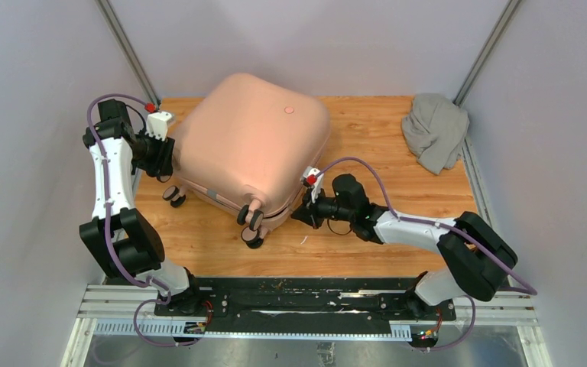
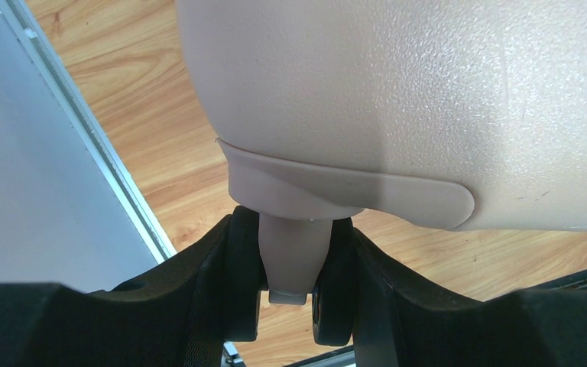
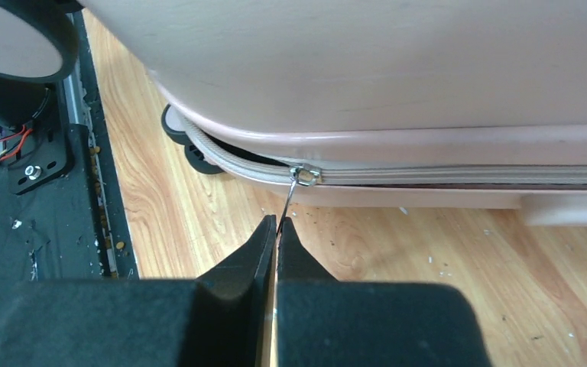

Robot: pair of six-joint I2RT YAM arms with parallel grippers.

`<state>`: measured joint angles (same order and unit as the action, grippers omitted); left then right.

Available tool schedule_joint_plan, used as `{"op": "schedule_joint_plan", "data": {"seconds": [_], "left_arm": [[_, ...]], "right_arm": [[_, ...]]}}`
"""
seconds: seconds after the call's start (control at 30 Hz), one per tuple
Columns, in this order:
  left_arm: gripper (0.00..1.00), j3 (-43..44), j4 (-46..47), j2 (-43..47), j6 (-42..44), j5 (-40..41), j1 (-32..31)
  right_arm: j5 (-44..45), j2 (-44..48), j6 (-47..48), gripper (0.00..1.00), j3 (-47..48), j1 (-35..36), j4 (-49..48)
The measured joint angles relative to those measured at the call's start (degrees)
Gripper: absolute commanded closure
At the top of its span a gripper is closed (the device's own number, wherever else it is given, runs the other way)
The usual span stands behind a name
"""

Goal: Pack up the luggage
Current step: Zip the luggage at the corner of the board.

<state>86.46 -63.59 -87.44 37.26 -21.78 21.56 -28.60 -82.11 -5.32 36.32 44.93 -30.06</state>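
Observation:
The pale pink luggage [image 1: 252, 141] lies lid-down on the wooden table, its black caster wheels [image 1: 252, 222] facing the near edge. My left gripper [image 1: 162, 151] is at its left corner. In the left wrist view the left gripper [image 2: 290, 238] is shut on a twin caster wheel [image 2: 243, 275], with the pink fork [image 2: 294, 252] between the wheels. My right gripper [image 3: 277, 223] is shut on the thin metal zipper pull [image 3: 287, 200] hanging from the slider [image 3: 304, 174]. The zipper [image 3: 458, 175] is closed right of the slider, and a dark gap shows to its left. In the top view the right gripper [image 1: 299, 215] is at the near right corner.
A crumpled grey cloth [image 1: 434, 130] lies at the back right of the table [image 1: 367, 245]. Grey walls close in on both sides. The black base rail [image 1: 306, 294] runs along the near edge. Small specks of debris dot the wood beside the right gripper.

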Motion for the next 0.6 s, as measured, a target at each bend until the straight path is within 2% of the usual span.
{"op": "schedule_joint_plan", "data": {"seconds": [0.5,0.57,0.6], "left_arm": [[1.0,0.0,-0.15,0.9,-0.22,0.79,-0.24],[1.0,0.0,-0.48,0.98,0.07,1.05,-0.22],[1.0,-0.02,-0.66,0.98,0.15,1.2,-0.22]], "right_arm": [[3.04,-2.69,-0.09,1.0,1.79,8.61,0.11],[3.08,-2.71,-0.76,0.94,1.79,9.2,0.09],[3.28,-2.71,-1.27,0.87,1.77,9.51,0.09]]}}
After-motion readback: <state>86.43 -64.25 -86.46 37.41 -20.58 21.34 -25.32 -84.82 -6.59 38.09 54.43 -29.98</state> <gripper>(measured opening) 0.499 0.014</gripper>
